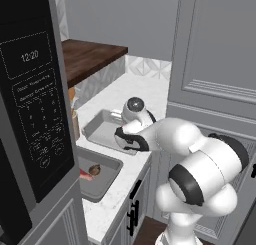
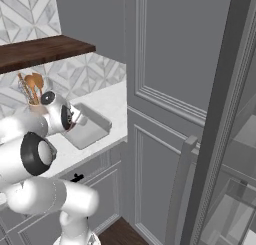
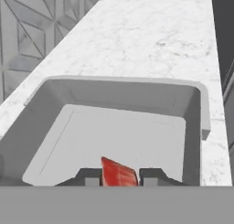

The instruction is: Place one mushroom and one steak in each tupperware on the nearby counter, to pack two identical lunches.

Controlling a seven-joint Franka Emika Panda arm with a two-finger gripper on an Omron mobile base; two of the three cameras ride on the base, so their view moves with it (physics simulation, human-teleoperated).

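The gripper (image 3: 119, 176) pinches a steak (image 3: 118, 172) between its fingertips, red slab poking forward. Directly beneath and ahead lies the far tupperware (image 3: 196, 127), its bare floor just under the meat. The near tupperware (image 1: 111, 180), behind the gripper, already holds a mushroom (image 1: 94, 169) and a steak.

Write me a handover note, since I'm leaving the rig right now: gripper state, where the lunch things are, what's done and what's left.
Gripper: shut on a steak, held over the far tupperware, whose visible floor is bare.
Near tupperware: holds a mushroom and a red piece that looks like the other steak.
Both trays sit on the counter.
Done: near lunch apparently packed.
Left: release this steak into the far tray, then add the second mushroom.
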